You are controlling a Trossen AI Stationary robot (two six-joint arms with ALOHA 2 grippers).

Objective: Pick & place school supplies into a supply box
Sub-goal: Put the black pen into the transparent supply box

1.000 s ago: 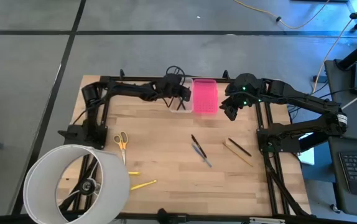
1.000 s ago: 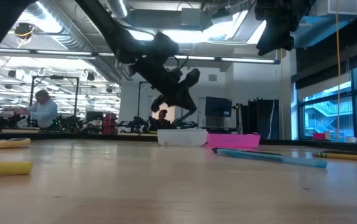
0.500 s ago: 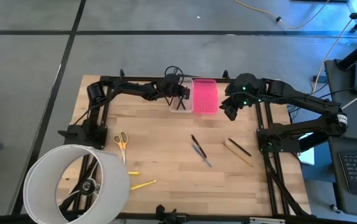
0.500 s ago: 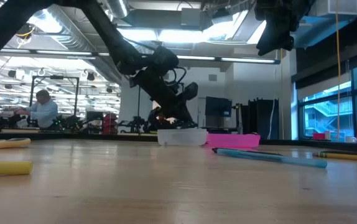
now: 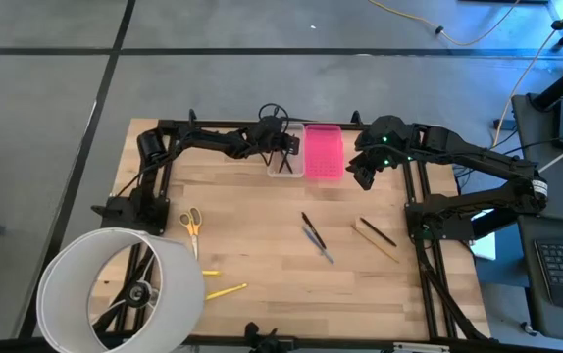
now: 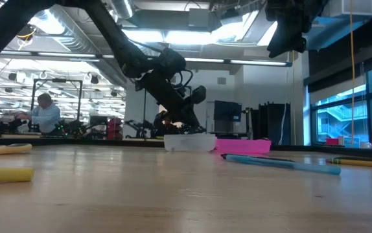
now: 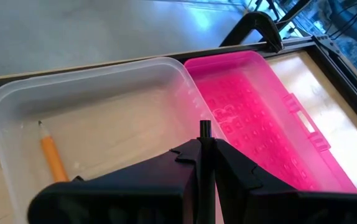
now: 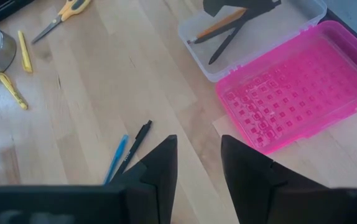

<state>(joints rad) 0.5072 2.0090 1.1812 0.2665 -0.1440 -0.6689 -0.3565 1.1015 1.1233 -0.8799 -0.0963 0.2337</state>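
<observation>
The supply box is a clear case (image 5: pixel 283 163) with its pink lid (image 5: pixel 324 152) lying open beside it, at the table's far edge. An orange pencil (image 7: pixel 54 159) lies on the case's floor. My left gripper (image 5: pixel 283 149) hangs over the case, shut on a black pen (image 8: pixel 222 46). My right gripper (image 5: pixel 363 176) hovers open, high above the table just right of the lid, holding nothing. A black pen (image 5: pixel 312 227) and a blue pen (image 5: pixel 319 246) lie on the table's middle. My left gripper pinches the black pen between its two fingers. The pen lies along the fingers, and its free end (image 7: pixel 204 129) sticks out past their tips. The fingers slant down from the table's left. The pen tilts down into the clear case; whether its end touches the floor I cannot tell.
A tan ruler (image 5: pixel 374 242) with a dark pen (image 5: pixel 379 231) on it lies at the right. Yellow-handled scissors (image 5: pixel 192 222) and two yellow markers (image 5: pixel 226 291) (image 5: pixel 209 273) lie at the left. A big white hoop (image 5: pixel 120 290) stands at the near left corner.
My left gripper has sunk toward the clear case with the black pen, rolling a little, and has kept still over the last half second. The pen's free end now reaches down into the case.
</observation>
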